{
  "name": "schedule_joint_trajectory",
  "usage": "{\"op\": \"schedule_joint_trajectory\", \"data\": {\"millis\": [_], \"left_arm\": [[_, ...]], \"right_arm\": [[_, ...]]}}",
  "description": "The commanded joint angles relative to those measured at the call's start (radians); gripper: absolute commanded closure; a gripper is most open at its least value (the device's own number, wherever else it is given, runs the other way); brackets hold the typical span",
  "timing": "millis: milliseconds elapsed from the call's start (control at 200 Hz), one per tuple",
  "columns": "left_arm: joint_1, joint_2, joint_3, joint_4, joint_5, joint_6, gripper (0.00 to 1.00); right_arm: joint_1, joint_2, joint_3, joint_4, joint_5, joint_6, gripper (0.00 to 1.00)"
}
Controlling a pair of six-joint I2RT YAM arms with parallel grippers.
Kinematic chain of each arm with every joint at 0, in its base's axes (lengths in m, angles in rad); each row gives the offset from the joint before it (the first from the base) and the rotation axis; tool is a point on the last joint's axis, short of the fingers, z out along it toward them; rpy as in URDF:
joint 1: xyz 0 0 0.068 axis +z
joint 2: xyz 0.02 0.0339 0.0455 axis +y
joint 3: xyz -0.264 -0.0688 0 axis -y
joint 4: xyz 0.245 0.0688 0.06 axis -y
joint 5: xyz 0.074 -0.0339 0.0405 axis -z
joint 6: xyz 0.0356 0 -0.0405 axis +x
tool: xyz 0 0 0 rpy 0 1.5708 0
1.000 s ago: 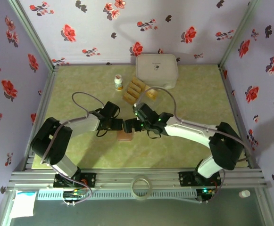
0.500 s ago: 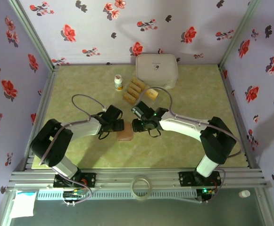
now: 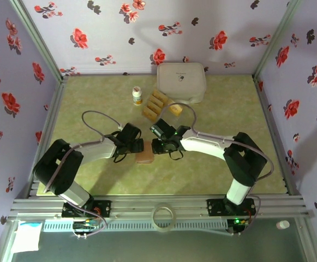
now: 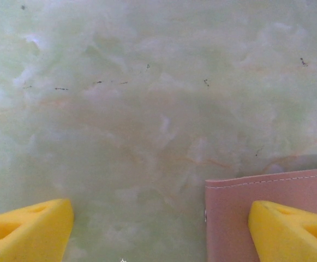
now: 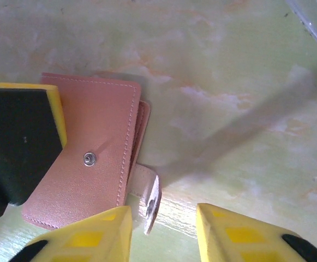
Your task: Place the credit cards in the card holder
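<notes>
The pinkish-tan card holder (image 3: 144, 158) lies closed on the green marbled desk (image 3: 93, 98), just below the middle of the overhead frame, between the two arms' tips. The left pincer (image 3: 138, 146) comes to it from the left with its yellow fingers (image 4: 27, 229) spread wide apart and nothing clamped. In its own wrist view one finger sits over the holder's stitched corner at lower right, and the other is over bare desk at lower left. From the right wrist, that same finger shows as a black pad with a yellow edge against the holder's left side.

The right pincer (image 3: 156, 146) meets the holder from the right. Its fingers stand a modest gap apart at the bottom of the right wrist view. The holder's snap strap (image 5: 150, 199) sticks out into that gap close to the left-hand finger, and it is not squeezed between them. A metal snap stud (image 5: 90, 159) shows on the holder's cover.

The gold credit cards (image 3: 155, 103) lie in a slanted row near the top centre of the desk, well apart from the holder. One more card (image 3: 174, 109) is just to their right. Behind them is a white rounded box (image 3: 181, 82), and to their left stands a small bottle (image 3: 137, 96).
</notes>
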Motion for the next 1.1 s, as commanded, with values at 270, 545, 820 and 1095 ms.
{"op": "schedule_joint_trajectory", "data": {"millis": [270,545,820,1095], "left_arm": [[-0.021,-0.056,-0.054,-0.135,0.062,-0.001,0.14],[-0.022,-0.073,-0.072,-0.128,0.060,-0.006,0.14],[-0.022,-0.075,-0.082,-0.121,0.061,0.001,0.13],[-0.021,-0.072,-0.084,-0.115,0.061,0.002,0.13]], "right_arm": [[-0.004,0.034,0.003,0.014,0.000,0.010,0.77],[-0.006,0.041,0.002,0.015,-0.007,0.007,0.91],[-0.007,0.010,0.003,0.000,-0.002,0.001,0.75],[-0.015,-0.017,0.016,-0.020,0.000,-0.009,0.80]]}}
